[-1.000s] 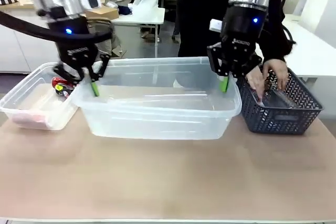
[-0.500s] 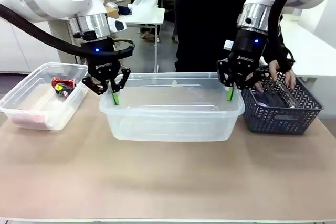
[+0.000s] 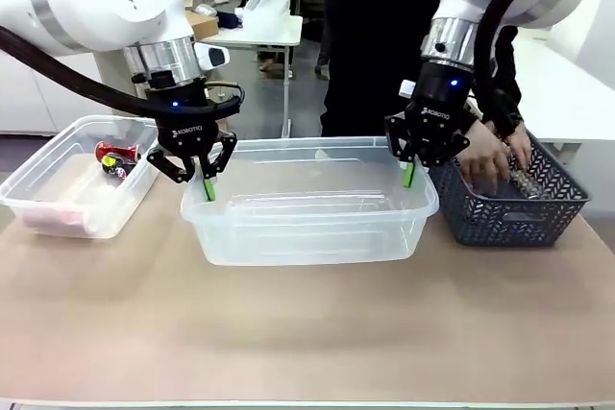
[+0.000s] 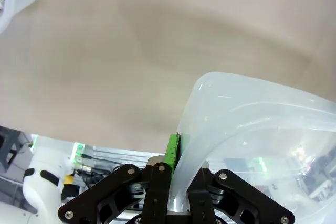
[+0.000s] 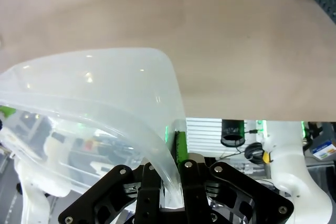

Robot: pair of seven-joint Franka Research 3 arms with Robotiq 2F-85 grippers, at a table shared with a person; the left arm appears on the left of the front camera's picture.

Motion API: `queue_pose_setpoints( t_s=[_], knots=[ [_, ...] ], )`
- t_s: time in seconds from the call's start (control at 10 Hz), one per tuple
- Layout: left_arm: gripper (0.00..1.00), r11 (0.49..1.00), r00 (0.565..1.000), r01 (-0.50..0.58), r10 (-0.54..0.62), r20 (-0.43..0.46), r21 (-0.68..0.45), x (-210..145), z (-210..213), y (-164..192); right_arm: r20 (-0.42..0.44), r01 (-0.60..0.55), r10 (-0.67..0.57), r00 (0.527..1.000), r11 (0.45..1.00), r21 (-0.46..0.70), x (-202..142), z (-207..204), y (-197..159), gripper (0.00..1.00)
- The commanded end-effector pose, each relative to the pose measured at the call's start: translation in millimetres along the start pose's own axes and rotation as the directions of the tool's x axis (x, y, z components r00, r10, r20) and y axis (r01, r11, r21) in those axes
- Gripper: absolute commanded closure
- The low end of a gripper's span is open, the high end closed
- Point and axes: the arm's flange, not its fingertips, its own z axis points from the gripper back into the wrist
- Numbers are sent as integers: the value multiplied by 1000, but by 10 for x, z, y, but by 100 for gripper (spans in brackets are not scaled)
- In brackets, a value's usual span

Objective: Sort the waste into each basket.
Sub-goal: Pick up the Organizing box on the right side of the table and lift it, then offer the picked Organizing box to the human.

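Front view: both jaws pinch the clear tub (image 3: 307, 232), tan tabletop (image 3: 307, 333) beneath.

The larger clear tub (image 3: 307, 229) sits upright at the middle of the desk (image 3: 307, 333), wide, shallow and empty. The left claw (image 3: 206, 189) pinches its left rim and the right claw (image 3: 409, 176) its right rim. Whether its base touches the desk is unclear. The smaller clear tub (image 3: 38, 201) rests just to its left, holding a red can (image 3: 113, 152) with a dark can (image 3: 117, 172) just beside it at the far end. A clear bottle (image 3: 528, 182) lies in the dark lattice basket (image 3: 509, 223) on the right.
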Motion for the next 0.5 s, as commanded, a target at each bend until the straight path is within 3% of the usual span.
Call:
queue_pose_setpoints(
  t_s=[0.0,0.4],
  knots=[
    [100,1000,1000,-1,1,-6,-5,45,37,-26,-6,23,-23,1000,1000,-4,-42,70,-132,100],
    [100,1000,1000,-1,1,-6,-5,45,37,-26,-6,23,-23,1000,1000,-4,-42,70,-132,100]
  ],
)
